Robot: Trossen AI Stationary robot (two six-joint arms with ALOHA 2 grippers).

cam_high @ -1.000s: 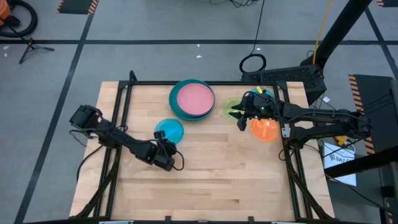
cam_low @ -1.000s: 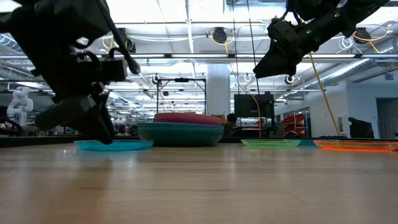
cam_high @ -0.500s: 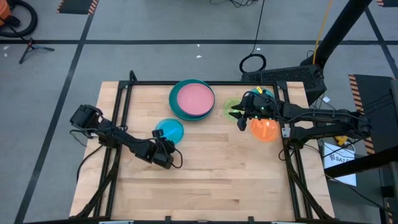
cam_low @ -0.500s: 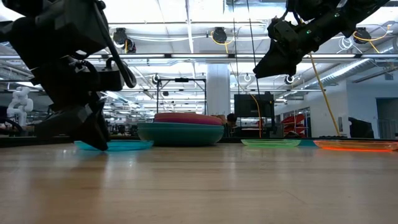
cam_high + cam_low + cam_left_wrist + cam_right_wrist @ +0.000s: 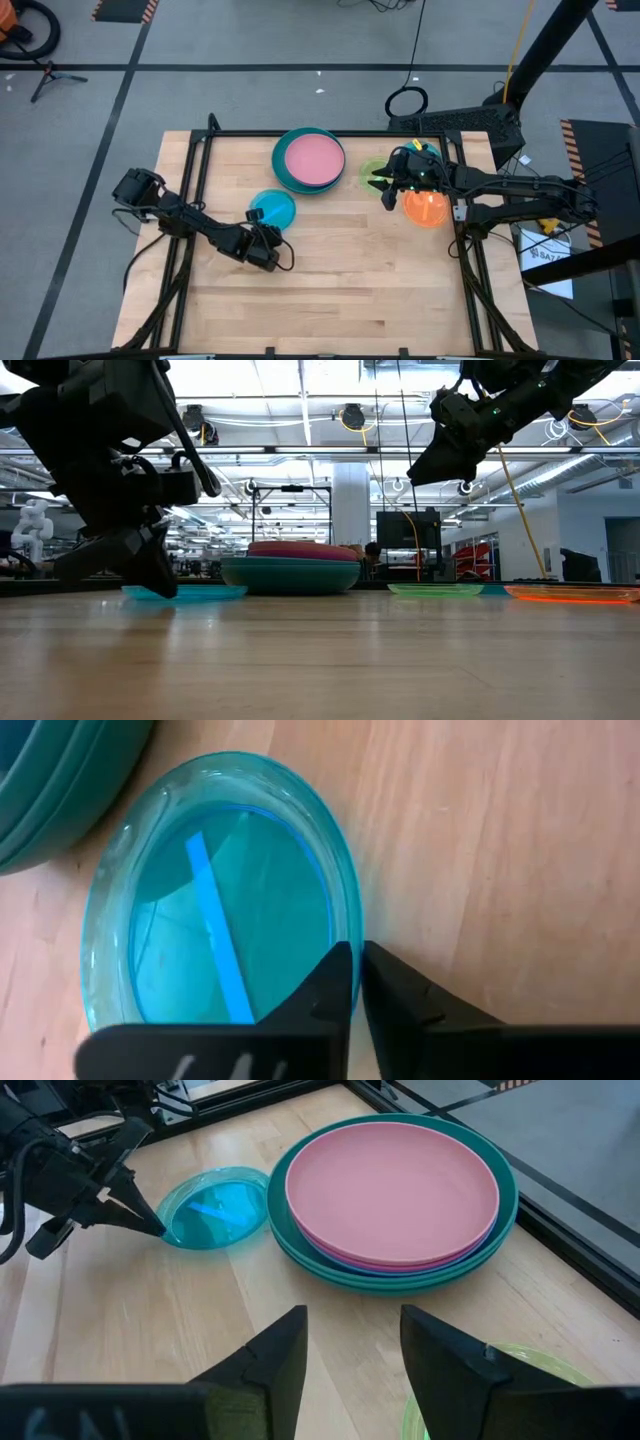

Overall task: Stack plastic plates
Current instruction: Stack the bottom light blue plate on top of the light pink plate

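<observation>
A small translucent cyan plate (image 5: 272,209) (image 5: 220,900) lies flat on the wooden table, near-left of a stack of large plates (image 5: 310,160) with a pale pink one (image 5: 395,1190) on top and teal at the bottom. My left gripper (image 5: 268,232) (image 5: 357,970) is shut on the cyan plate's near rim. My right gripper (image 5: 385,185) (image 5: 350,1350) hangs open in the air, above the table between the stack, a lime-green plate (image 5: 372,172) and an orange plate (image 5: 427,208). My left gripper pinches the cyan plate's rim (image 5: 350,935) at its near edge, one finger over the inside of the plate and one outside it. The fingers slant down from the table's near-left side, across the rim. The plate still lies on the table (image 5: 185,592).
The lime-green plate (image 5: 435,589) and the orange plate (image 5: 570,594) lie flat at the table's right. A black frame rail (image 5: 200,170) runs along the table's left and far edges. Bare wood (image 5: 340,280) fills the near half of the table.
My left gripper has sunk slightly at the cyan plate's near rim and closed its fingers on it. The plate has stayed on the table. My right arm has kept still.
</observation>
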